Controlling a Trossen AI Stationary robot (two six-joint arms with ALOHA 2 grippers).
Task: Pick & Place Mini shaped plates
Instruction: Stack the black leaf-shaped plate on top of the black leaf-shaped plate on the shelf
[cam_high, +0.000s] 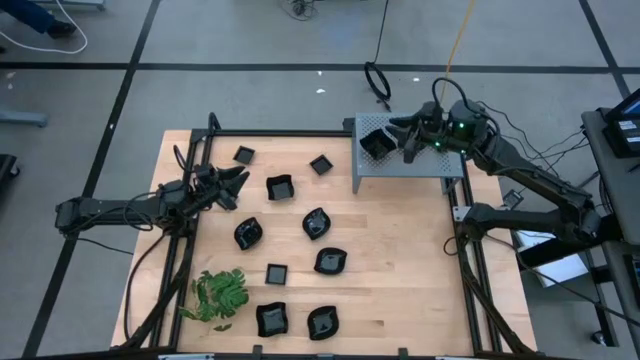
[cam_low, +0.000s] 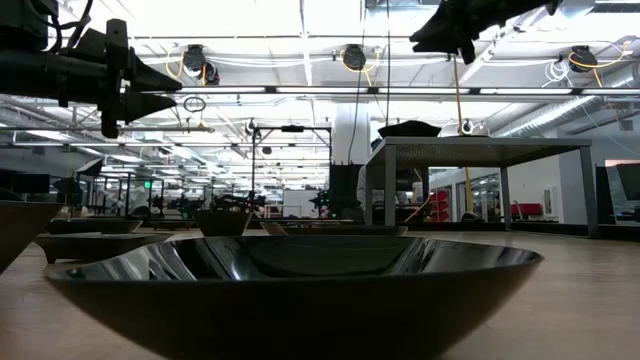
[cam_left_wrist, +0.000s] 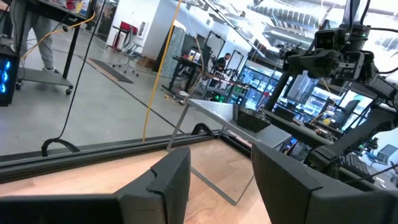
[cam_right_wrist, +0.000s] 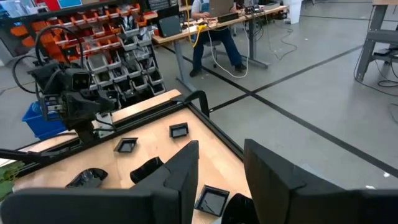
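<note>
Several glossy black mini shaped plates lie rim-up on the wooden table (cam_high: 400, 260), among them a square one (cam_high: 279, 187) and a rounded one (cam_high: 316, 222). One more plate (cam_high: 377, 143) rests on top of the grey perforated box (cam_high: 405, 168) at the far right, also seen in the low view (cam_low: 408, 128). My right gripper (cam_high: 408, 148) hovers open above the box, just right of that plate and clear of it (cam_low: 460, 30). In its wrist view nothing sits between its fingers (cam_right_wrist: 221, 180). My left gripper (cam_high: 238, 184) waits open and bare at the table's left (cam_left_wrist: 221, 186).
A green leafy sprig (cam_high: 220, 295) lies near the front left corner. A black frame rail (cam_high: 300, 133) runs along the table's far edge and down both sides. One plate (cam_low: 300, 285) sits right in front of the low camera. Bare wood lies right of the plates.
</note>
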